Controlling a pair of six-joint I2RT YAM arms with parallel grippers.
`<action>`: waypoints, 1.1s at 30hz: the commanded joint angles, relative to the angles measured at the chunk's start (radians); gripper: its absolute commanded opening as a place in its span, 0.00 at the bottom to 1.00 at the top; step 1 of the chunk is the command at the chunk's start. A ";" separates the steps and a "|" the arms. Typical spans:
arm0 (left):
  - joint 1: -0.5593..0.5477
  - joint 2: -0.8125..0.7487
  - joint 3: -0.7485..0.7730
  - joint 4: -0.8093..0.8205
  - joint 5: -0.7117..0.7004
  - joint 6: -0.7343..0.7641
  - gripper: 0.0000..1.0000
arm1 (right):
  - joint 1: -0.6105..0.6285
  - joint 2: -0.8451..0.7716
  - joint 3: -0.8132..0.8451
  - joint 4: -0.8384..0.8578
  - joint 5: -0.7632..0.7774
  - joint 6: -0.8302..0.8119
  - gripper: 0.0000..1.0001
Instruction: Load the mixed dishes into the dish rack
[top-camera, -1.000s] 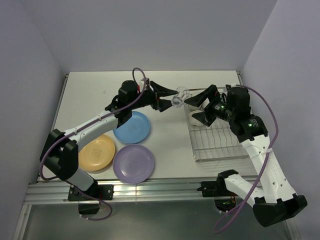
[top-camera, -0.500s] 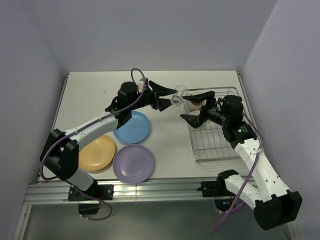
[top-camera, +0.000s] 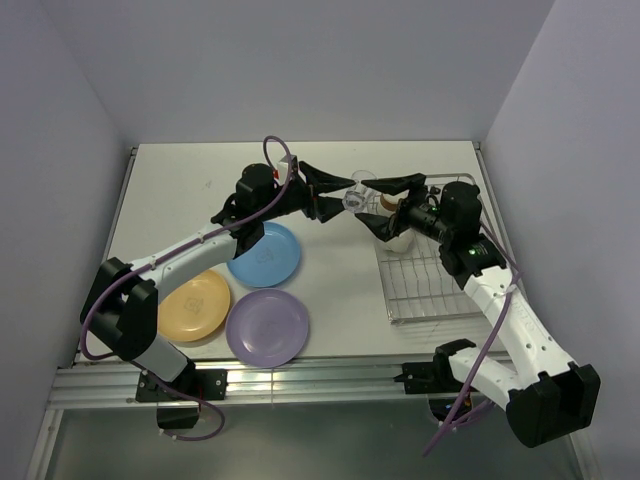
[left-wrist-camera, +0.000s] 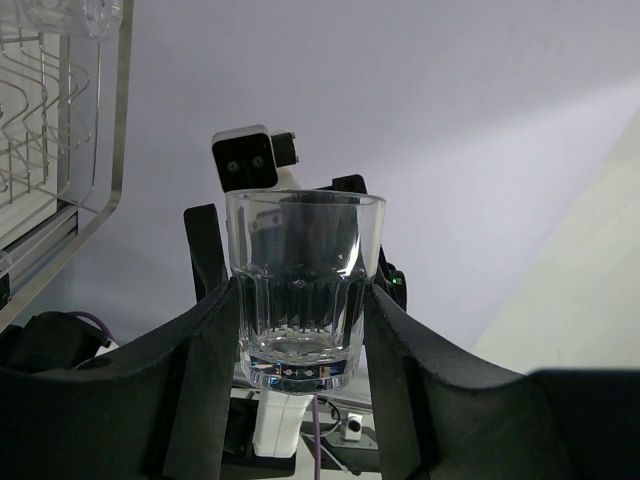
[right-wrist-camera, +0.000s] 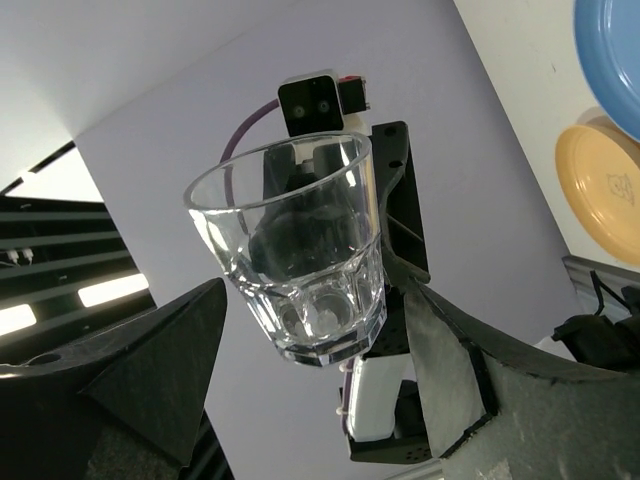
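I'm looking down at the flat white table (top-camera: 200, 170), with the rectangular silver wire dish rack (top-camera: 440, 295) at its right side, in front of the right arm. Three round plates lie flat on the left half of the table, well clear of the rack: the blue plate (top-camera: 264, 255) farthest back, the purple plate (top-camera: 267, 327) in front of it and just beside it, and the orange-yellow plate (top-camera: 195, 305) to their left. In the far end of the rack sits a white bowl (top-camera: 396, 238), and a small brown cup (top-camera: 388, 202) shows just behind it; I cannot tell if the two touch. Between the plates and the rack, up off the table, is the clear faceted glass (left-wrist-camera: 305, 285). The left gripper (left-wrist-camera: 300, 345) has hold of it: in my left wrist view the glass stands upright with both black fingers (left-wrist-camera: 200, 380) pressed flat against its lower walls, the jaws about half spread to fit it. The right gripper (right-wrist-camera: 310, 310) faces the left one with the same glass between its fingers (right-wrist-camera: 150, 370). Its jaws stand wide, one finger close by the base of the glass and the other with a clear gap, so it is not gripping anything.
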 joint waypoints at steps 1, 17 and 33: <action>-0.006 -0.010 0.022 0.077 0.003 -0.010 0.00 | 0.018 0.013 0.051 0.075 0.013 0.019 0.78; -0.012 0.004 0.019 0.092 0.019 -0.023 0.00 | 0.033 0.027 0.044 0.101 0.037 0.022 0.42; -0.017 0.013 -0.007 0.094 0.045 -0.060 0.33 | 0.035 0.009 0.034 0.086 0.024 -0.004 0.00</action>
